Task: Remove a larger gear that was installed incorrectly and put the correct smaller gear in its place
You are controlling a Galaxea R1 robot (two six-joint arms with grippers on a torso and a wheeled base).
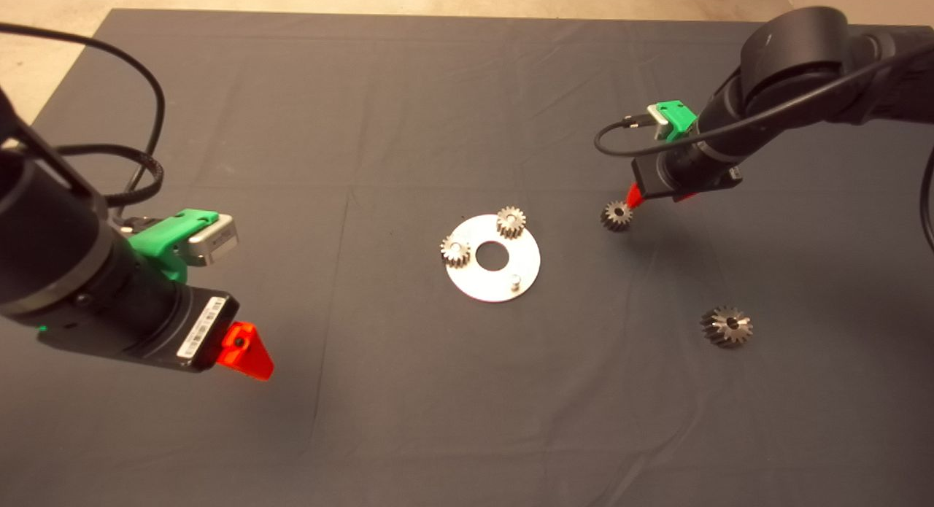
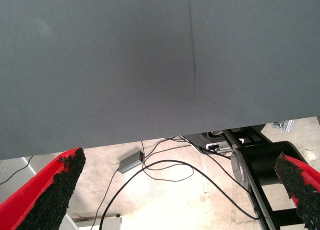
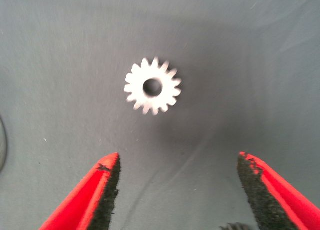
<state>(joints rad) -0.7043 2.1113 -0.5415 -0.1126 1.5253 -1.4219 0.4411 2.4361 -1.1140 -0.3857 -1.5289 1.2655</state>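
R gripper (image 3: 177,190) spread wide just short of smaller gear (image 3: 152,86); centre fingers astride it, drop, close. L gripper (image 2: 180,190) idle, wide too

Right arm enters from the right edge, wrist angled down toward the tabletop (image 1: 408,91); its tool (image 3: 177,190) has both red fingers spread wide apart. Left arm waits at lower left, its tool (image 2: 180,190) likewise spread.
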